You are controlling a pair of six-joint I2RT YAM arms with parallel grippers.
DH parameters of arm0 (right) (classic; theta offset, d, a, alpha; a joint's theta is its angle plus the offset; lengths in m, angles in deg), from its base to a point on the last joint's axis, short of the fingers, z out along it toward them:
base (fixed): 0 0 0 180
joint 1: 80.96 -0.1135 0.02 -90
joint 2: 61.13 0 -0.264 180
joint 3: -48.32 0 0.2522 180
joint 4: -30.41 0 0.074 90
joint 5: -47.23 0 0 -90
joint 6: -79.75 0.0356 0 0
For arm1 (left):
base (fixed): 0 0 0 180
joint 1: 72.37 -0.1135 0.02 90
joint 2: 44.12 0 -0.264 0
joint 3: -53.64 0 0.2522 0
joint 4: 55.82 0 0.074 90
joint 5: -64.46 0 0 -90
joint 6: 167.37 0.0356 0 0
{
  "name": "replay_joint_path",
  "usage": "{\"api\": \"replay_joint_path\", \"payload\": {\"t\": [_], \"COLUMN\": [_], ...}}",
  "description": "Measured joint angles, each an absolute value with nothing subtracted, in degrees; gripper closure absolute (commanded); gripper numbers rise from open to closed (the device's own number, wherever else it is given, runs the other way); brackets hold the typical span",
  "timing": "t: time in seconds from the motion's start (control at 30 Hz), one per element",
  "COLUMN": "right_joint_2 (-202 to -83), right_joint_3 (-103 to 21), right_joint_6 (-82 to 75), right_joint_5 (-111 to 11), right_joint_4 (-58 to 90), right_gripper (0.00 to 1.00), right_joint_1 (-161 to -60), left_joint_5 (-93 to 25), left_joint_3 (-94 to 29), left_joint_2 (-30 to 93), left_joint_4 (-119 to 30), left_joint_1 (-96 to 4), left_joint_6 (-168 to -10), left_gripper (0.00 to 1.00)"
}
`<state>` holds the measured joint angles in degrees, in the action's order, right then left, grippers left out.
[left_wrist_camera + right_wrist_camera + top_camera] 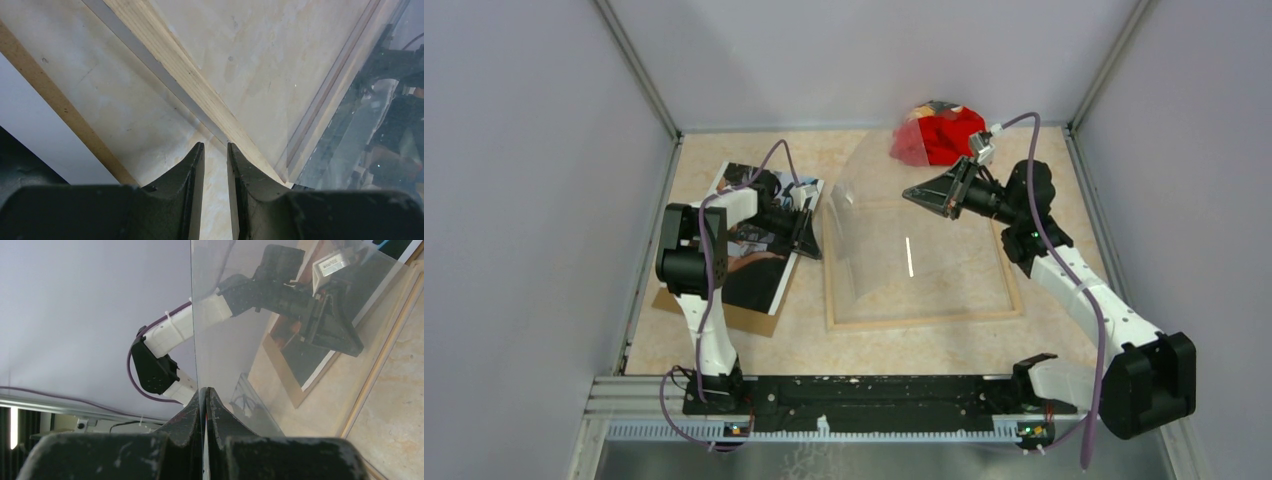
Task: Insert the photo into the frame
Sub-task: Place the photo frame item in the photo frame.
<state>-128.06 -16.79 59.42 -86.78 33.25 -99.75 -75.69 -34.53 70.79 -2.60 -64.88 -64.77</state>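
The frame [924, 320] lies flat in the middle of the table with its wooden back up. A clear sheet [894, 230] stands curved up out of it, its left edge still resting in the frame. My right gripper [914, 195] is shut on the sheet's raised right edge; the right wrist view shows the sheet [260, 340] pinched between the fingertips of this gripper [204, 389]. The photo [759, 265] lies picture up at the left, partly under my left arm. My left gripper [812, 240] is open by a narrow gap and empty, its tips [215, 145] at the frame's left rail [165, 55].
A brown backing board [744, 318] lies under the photo, sticking out at its near edge. A red bundle [939, 135] sits at the back wall, just behind the right gripper. Grey walls close in the table on three sides.
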Motion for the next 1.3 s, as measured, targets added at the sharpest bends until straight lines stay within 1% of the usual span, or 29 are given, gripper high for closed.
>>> {"api": "replay_joint_path", "payload": {"t": [0.57, 0.97, 1.1, 1.3], "right_joint_2": [-128.06, -127.43, -126.51, -126.36], "right_joint_3": [-16.46, -16.00, -15.15, -14.93], "right_joint_6": [59.22, 56.49, 55.51, 54.08], "right_joint_5": [-86.12, -84.42, -84.75, -87.52], "right_joint_4": [33.14, 28.99, 27.02, 24.07], "right_gripper": [1.00, 1.00, 1.00, 1.00], "right_joint_1": [-99.99, -99.79, -98.35, -93.37], "left_joint_5": [-75.82, -75.86, -75.86, -75.86], "left_joint_3": [-34.53, -34.51, -34.51, -34.49], "left_joint_2": [70.79, 70.79, 70.79, 70.79], "left_joint_4": [-2.60, -2.60, -2.60, -2.60], "left_joint_1": [-64.90, -64.90, -64.90, -64.90], "left_joint_6": [-64.77, -64.77, -64.77, -64.77], "left_gripper": [0.71, 0.71, 0.71, 0.71]}}
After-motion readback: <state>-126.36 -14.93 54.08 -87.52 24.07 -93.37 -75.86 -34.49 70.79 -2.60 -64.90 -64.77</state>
